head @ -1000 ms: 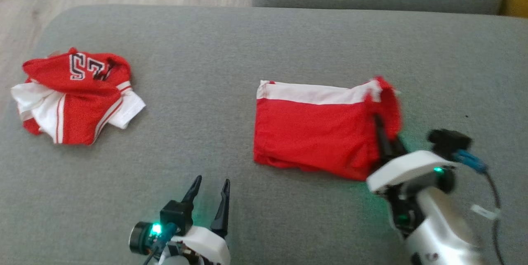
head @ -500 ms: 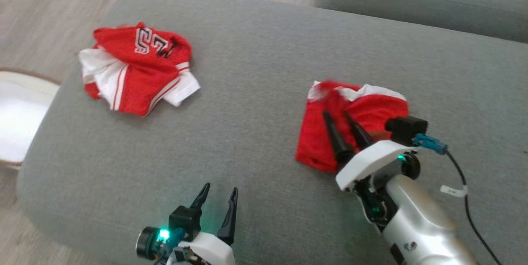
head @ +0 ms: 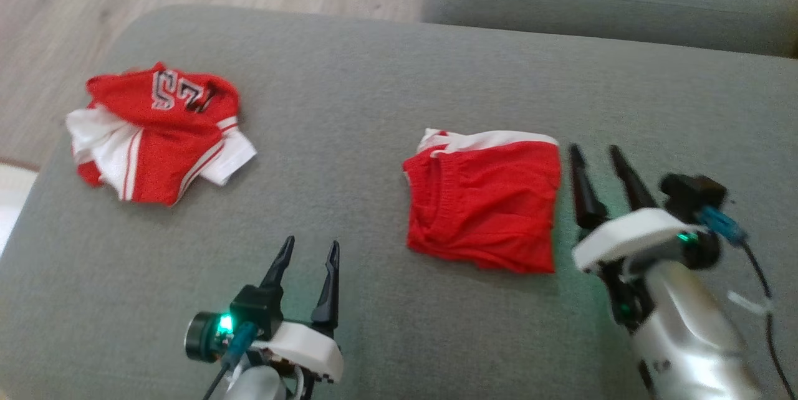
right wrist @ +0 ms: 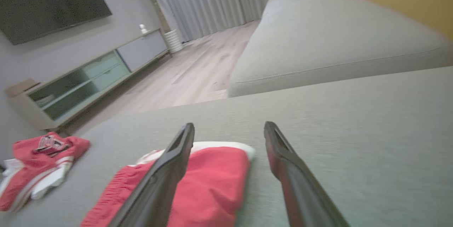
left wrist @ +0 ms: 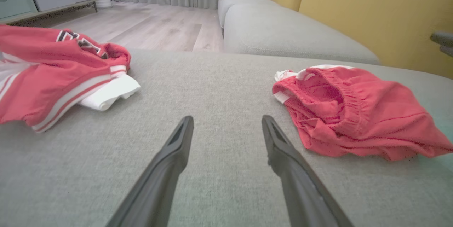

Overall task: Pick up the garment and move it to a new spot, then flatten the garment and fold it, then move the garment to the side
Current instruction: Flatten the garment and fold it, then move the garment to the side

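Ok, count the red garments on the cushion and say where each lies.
2. The folded red shorts lie midway along the grey cushion, beside the right tool; the crumpled numbered jersey sits near its left end. Nothing seems hidden.

Jersey cut off, L edge; R fingers blurred.

Soft, even daylight; no hard shadows. Brightest toward far curtains in right wrist view. Thin shadow under near edge of red shorts. Green lamp glow spills on grey cushion beside left gripper and right gripper. Head view slightly soft; right gripper smeared. Right wrist view blurred throughout. Left wrist view sharper; wide-angle stretch at edges, own fingers out of focus.
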